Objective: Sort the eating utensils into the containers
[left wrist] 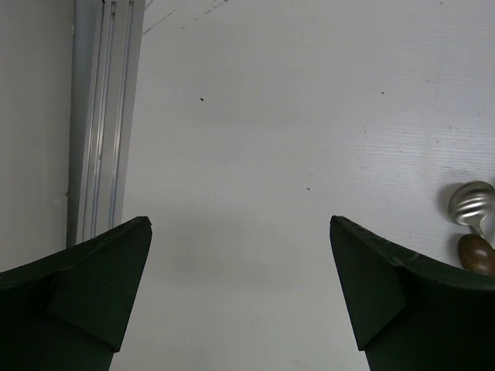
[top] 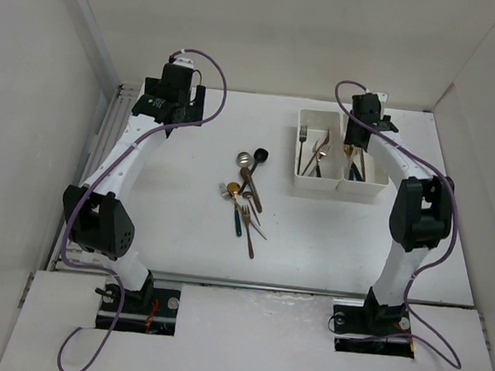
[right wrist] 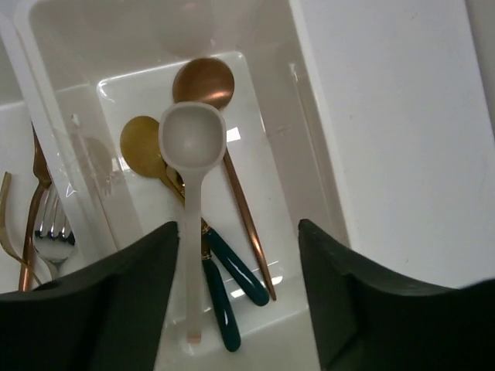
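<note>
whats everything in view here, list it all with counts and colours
tray: one, white, two compartments, far right of table
forks: several, silver and copper, left compartment
spoons: at least three, white, copper, gold, right compartment
loose utensils: several, silver, black, gold, copper, piled mid-table
table: one, white
left gripper: one, black, open, above bare table
right gripper: one, black, open, above the right compartment

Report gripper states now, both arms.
Left gripper: open, empty.
Right gripper: open over the right bin; white spoon below it, not gripped.
</note>
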You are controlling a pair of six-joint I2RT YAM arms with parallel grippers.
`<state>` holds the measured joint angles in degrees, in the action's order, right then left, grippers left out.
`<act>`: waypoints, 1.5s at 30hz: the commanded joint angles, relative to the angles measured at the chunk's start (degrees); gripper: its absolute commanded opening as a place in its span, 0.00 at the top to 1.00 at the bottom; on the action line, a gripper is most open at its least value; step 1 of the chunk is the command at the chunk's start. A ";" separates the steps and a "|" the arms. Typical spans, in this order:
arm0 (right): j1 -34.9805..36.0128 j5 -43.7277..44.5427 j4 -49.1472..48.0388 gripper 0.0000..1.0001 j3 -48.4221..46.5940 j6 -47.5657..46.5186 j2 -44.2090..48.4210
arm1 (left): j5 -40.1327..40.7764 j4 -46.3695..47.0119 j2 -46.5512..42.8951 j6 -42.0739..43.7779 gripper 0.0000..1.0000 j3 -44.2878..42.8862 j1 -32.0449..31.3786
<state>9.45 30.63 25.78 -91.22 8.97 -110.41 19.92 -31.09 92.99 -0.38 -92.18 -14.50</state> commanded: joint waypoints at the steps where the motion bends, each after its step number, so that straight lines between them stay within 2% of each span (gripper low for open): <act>1: 0.30 0.48 -0.38 0.28 -3.26 -0.62 2.30 | -0.76 1.03 -2.81 0.65 0.00 0.69 0.44; 3: 2.83 1.35 0.24 0.22 -5.01 -1.24 3.53 | -0.76 1.03 -2.81 0.65 0.00 0.69 0.44; 6: 7.14 1.45 1.46 0.21 -5.81 0.86 6.78 | -0.76 1.03 -2.81 0.65 0.00 0.69 0.44; 9: 16.27 -2.58 -0.63 0.21 -3.54 1.49 8.72 | -0.76 1.03 -2.81 0.65 0.00 0.69 0.44; 10: 21.35 -5.21 -1.43 0.22 -2.83 2.01 8.72 | -0.76 1.03 -2.81 0.65 0.00 0.69 0.44; 12: 25.86 -8.64 -2.05 0.31 -2.30 2.01 5.04 | -0.76 1.03 -2.81 0.65 0.00 0.69 0.44; 13: 29.53 -10.49 -2.05 0.43 -3.08 2.01 3.29 | -0.15 1.03 -2.81 0.65 0.00 0.69 0.44; 15: 32.11 -11.38 0.40 0.57 -6.41 3.24 -2.84 | 0.55 1.03 -2.81 0.12 0.00 0.69 0.44; 16: 33.16 -11.91 1.37 0.69 -7.99 3.77 -4.79 | 0.56 1.03 -2.81 0.12 0.00 1.21 0.44; 17: 34.83 -12.43 2.16 0.73 -10.18 3.77 -6.47 | 0.56 1.03 -2.81 0.12 0.00 1.21 0.44; 27: 36.07 -17.71 1.38 0.74 -10.73 5.09 -14.48 | 0.56 1.03 -2.81 0.12 0.00 1.21 0.44; 34: 36.07 -16.31 1.38 0.76 -8.54 6.67 -15.89 | 0.56 1.03 -2.81 0.65 0.00 1.21 0.44; 39: 36.07 -16.31 1.38 0.63 -4.41 7.20 -13.88 | 0.56 1.03 -2.81 0.65 0.00 1.21 0.44; 45: 36.07 -18.76 -2.13 0.61 1.39 7.20 -10.88 | 0.56 1.03 -2.81 0.65 0.00 1.21 0.44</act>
<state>45.45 13.72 23.77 -92.42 15.27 -122.87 19.73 -31.09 92.92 -0.01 -91.39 -14.24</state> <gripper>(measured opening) 0.390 0.997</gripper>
